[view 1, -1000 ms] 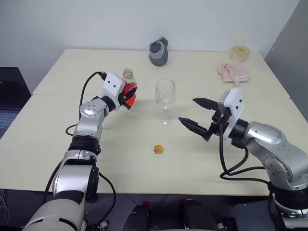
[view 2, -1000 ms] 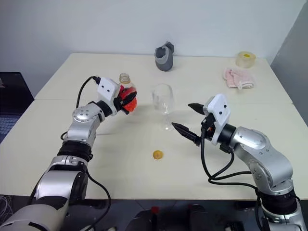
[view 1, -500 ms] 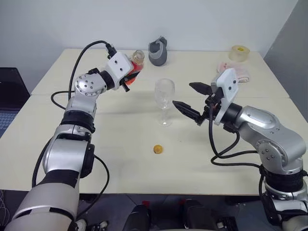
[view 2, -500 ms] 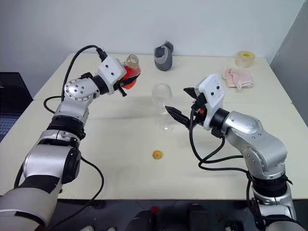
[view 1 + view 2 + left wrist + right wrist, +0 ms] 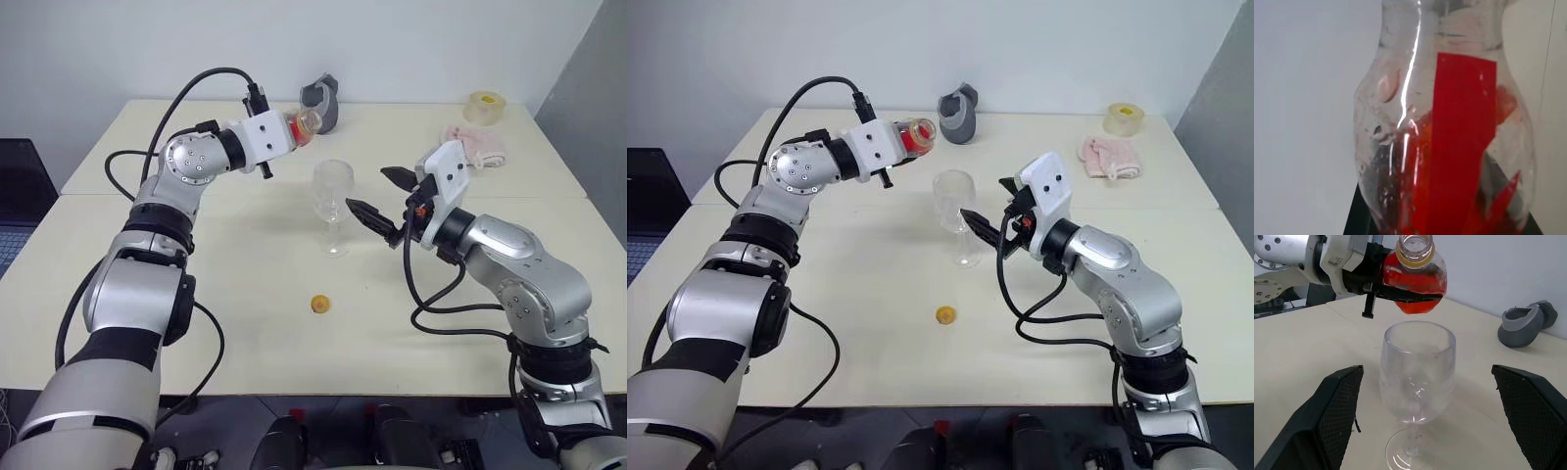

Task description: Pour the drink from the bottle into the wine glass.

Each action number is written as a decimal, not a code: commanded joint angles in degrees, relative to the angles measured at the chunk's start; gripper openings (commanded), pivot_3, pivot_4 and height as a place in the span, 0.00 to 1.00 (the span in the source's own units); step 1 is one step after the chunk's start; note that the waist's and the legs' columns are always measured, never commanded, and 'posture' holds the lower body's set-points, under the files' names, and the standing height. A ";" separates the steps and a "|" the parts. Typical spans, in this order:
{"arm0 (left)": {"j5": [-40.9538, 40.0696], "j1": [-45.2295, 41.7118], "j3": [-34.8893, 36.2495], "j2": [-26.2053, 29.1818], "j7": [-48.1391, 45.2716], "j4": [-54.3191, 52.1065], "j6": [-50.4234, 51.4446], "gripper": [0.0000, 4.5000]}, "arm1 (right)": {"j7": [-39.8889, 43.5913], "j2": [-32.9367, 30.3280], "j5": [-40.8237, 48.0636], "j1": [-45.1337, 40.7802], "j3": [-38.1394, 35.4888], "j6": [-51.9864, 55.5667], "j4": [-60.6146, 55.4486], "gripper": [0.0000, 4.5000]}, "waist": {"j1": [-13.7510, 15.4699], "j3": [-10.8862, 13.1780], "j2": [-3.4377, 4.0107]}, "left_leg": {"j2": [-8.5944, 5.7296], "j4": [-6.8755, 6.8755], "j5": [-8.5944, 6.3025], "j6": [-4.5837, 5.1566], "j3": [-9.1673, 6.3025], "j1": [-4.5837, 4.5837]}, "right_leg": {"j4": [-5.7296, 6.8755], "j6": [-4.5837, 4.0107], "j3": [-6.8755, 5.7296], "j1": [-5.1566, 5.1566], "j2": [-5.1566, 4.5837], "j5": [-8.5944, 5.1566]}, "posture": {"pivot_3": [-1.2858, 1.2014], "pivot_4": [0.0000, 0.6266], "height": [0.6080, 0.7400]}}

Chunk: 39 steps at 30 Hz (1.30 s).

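The left pincer (image 5: 904,140) is gripping the uncapped bottle (image 5: 1415,281), tilting above the empty wine glass (image 5: 1418,382), right pincer (image 5: 985,211) gaping beside it; pouring is pending.

The left arm reaches forward and up above the table's far half, its forearm angling inward toward the table's middle. The left gripper (image 5: 290,132) points level and is clamped tight on the bottle (image 5: 918,136). The right arm bends in from the table's right side, and the right gripper (image 5: 377,194) points level toward the middle, its two black fingers (image 5: 1336,411) spread wide.
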 commanded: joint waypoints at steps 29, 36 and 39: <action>12.76 -9.02 -7.53 4.56 12.46 4.38 -6.90 0.22 | 0.99 0.59 -2.83 -1.95 -1.31 -3.03 1.08 1.00 | -0.17 0.00 0.00 | -0.01 0.00 0.00 0.00 0.01 -0.03 | 0.03 0.00 0.00 -0.05 0.01 0.00 | 0.52 0.24 1.00; 13.80 -10.50 -8.37 4.70 13.40 5.10 -6.92 0.22 | 1.18 0.61 -3.02 -2.21 -1.59 -3.25 1.37 1.00 | -0.20 0.00 0.00 | -0.03 0.00 0.00 0.00 0.02 -0.03 | 0.04 0.00 0.00 -0.06 0.01 0.00 | 0.52 0.24 1.00; 14.40 -10.89 -8.76 4.90 13.73 5.24 -7.02 0.22 | 1.49 1.05 -2.19 -2.00 -1.81 -3.21 0.96 1.00 | -0.19 0.00 0.00 | -0.02 0.00 0.00 0.01 0.01 -0.04 | 0.04 0.00 0.00 -0.06 0.01 0.00 | 0.52 0.24 1.00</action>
